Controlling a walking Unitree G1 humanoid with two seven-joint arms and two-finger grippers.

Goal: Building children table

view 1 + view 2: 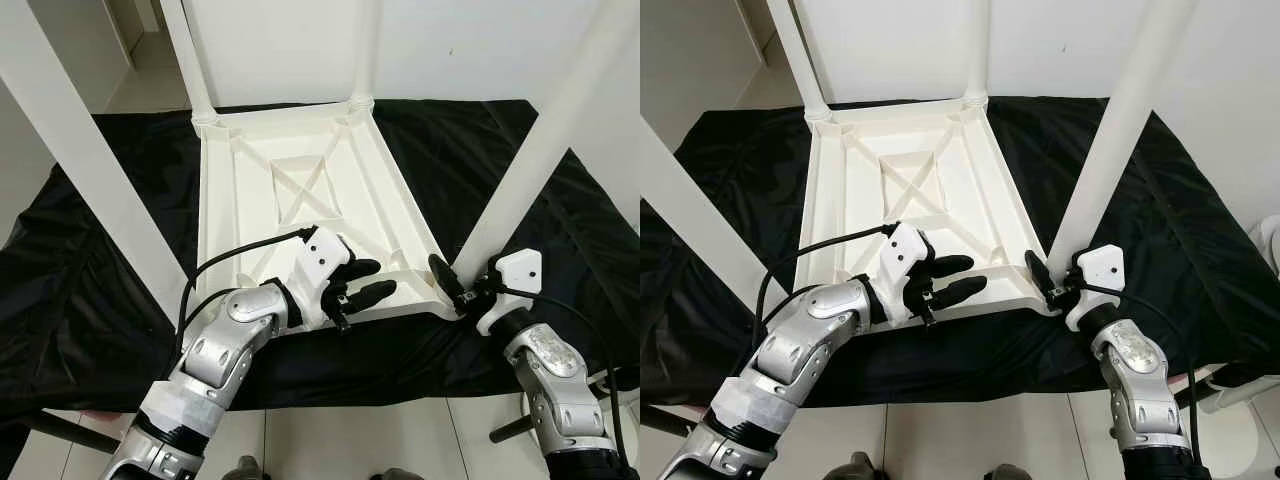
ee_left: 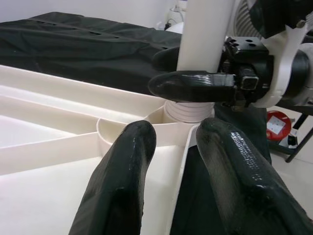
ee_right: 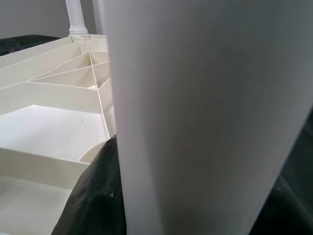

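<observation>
Right claw [image 1: 1052,283] grasps table leg [image 1: 1110,140]; left claw [image 1: 362,282] released — over tabletop [image 1: 250,190] rim.

— What does the little table [image 1: 300,190] look like?
— It is white plastic and lies upside down on the black cloth [image 1: 90,270]. You can see crossed ribs underneath.
— And its legs?
— Four white round legs stand up from its corners. The near right leg [image 1: 530,160] leans a bit.
</observation>
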